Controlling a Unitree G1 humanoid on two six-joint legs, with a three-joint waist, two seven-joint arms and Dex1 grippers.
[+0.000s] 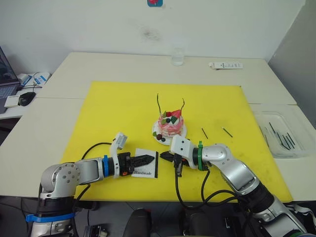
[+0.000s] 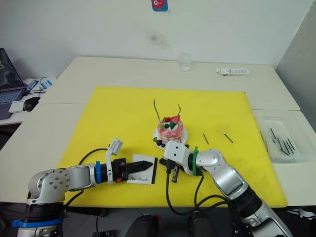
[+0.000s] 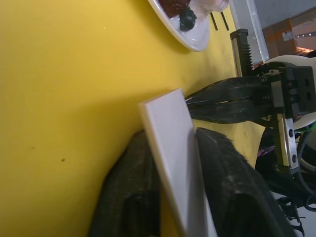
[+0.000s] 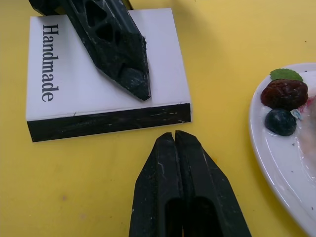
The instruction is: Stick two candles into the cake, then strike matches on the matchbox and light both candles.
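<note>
The pink cake [image 1: 171, 124] sits on its white plate [image 4: 276, 163] in the middle of the yellow mat [image 1: 113, 113]. Two thin candles [image 1: 158, 101] [image 1: 183, 105] stand upright in it. My left gripper [image 1: 150, 159] is partly open around the white "Handmade" matchbox [image 4: 98, 89], one finger above and one below. My right gripper [image 4: 174, 136] is shut, its tips just off the box's black strip [image 4: 108, 121]; I see no match between its fingers. Two loose matches [image 1: 204, 133] [image 1: 227, 132] lie on the mat to the right of the cake.
A clear tray [image 1: 291, 148] holding several dark sticks stands off the mat's right edge. At the table's back are a glass [image 1: 177, 57] and a white remote-like bar [image 1: 225, 65]. A laptop and mouse [image 1: 27, 98] sit at far left.
</note>
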